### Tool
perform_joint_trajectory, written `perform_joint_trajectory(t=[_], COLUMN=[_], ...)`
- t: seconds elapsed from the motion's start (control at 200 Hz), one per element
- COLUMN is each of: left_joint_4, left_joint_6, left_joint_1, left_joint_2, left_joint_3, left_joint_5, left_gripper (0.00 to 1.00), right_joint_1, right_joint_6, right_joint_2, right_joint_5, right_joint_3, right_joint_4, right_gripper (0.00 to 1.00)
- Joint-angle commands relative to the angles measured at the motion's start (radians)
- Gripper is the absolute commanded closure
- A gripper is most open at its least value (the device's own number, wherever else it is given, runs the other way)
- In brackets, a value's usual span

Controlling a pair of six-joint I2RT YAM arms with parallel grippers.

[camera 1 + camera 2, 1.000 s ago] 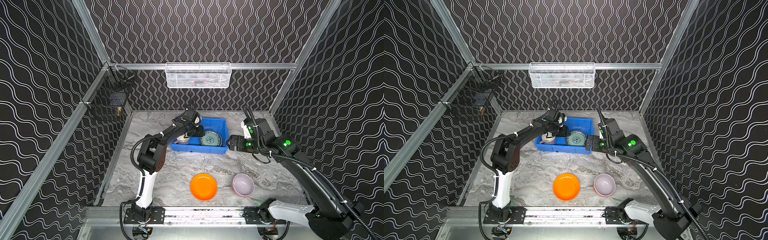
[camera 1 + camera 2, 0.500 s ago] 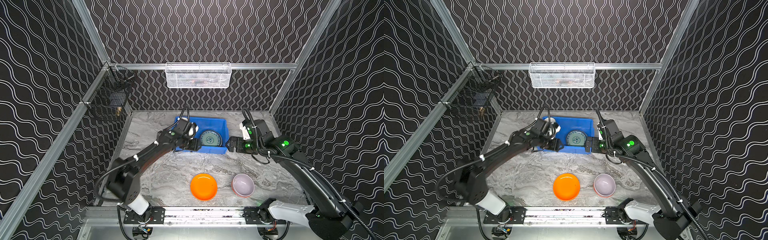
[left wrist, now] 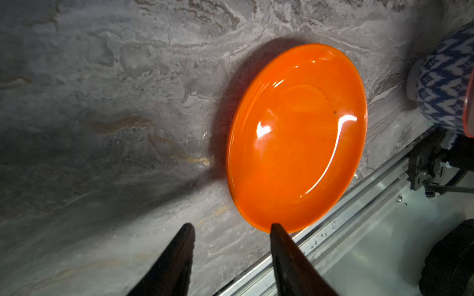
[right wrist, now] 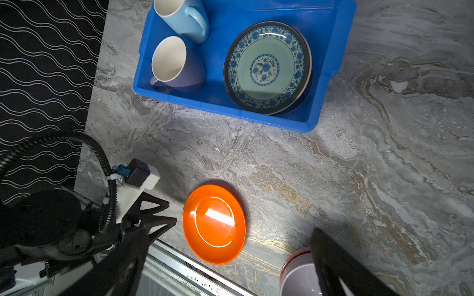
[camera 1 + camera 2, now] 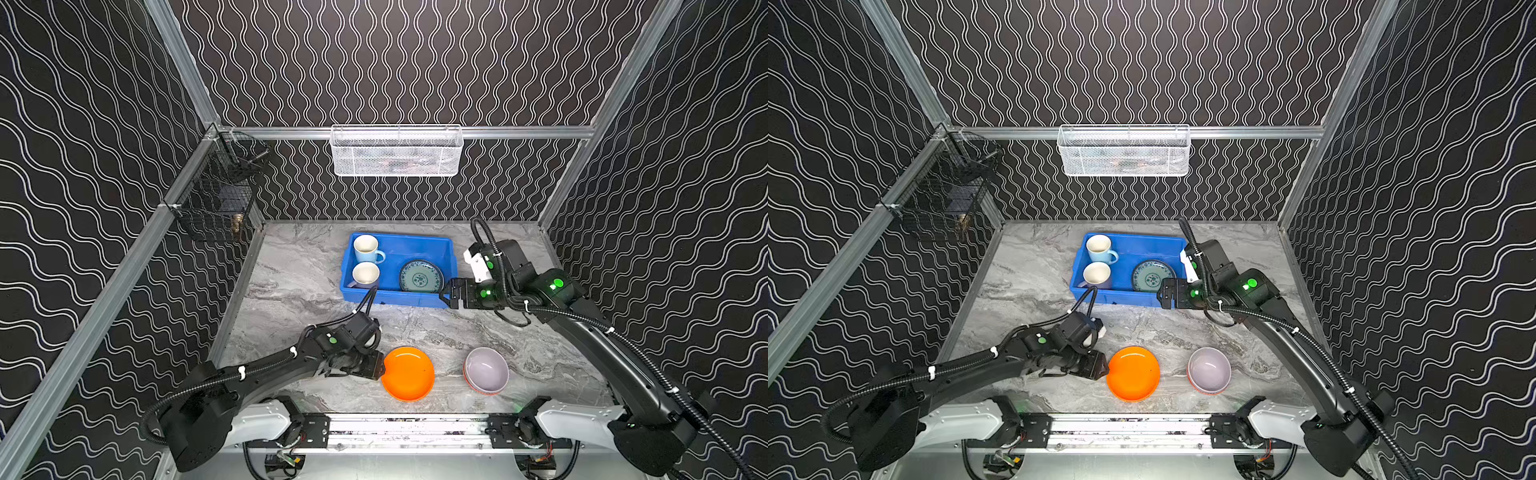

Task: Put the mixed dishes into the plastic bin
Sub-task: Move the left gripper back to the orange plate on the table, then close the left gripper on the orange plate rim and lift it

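- Step in hand: orange plate pickup, plate lying near centre; next move likely needs a finger under its left rim.
- Left gripper: low, reaching rightward, at that rim; jaws partway apart, empty.
- Right gripper: wide, empty, raised by near right corner of blue plastic bin.
- Bin, far centre: light blue mug, lavender mug, teal-patterned plate.

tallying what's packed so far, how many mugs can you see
2. The light blue mug stands in the far left corner of the blue bin; the lavender mug sits right in front of it, in the near left corner. No other mug shows.
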Motion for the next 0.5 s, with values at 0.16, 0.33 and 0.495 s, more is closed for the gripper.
perform_joint_trajectory(t=[0.16, 0.33, 0.495], left_joint_4=[0.153, 0.190, 0.155], left_joint_6=[-0.044, -0.026, 0.006], left_joint_1=[-0.024, -0.024, -0.023], left_joint_2=[0.101, 0.180, 0.194], left_joint_3=[-0.022, -0.013, 0.010], left_joint_5=[-0.019, 0.001, 0.009], left_gripper=[0.50, 0.66, 0.95], right_joint_1=[0.002, 0.002, 0.002], right_joint_6=[0.012, 0.027, 0.035], right_joint_2=[-0.071, -0.105, -0.117], right_joint_5=[0.034, 0.059, 0.067], right_joint_3=[-0.021, -0.039, -0.051], right_joint_4=[-0.037, -0.054, -0.045], right_gripper=[0.01, 0.01, 0.01])
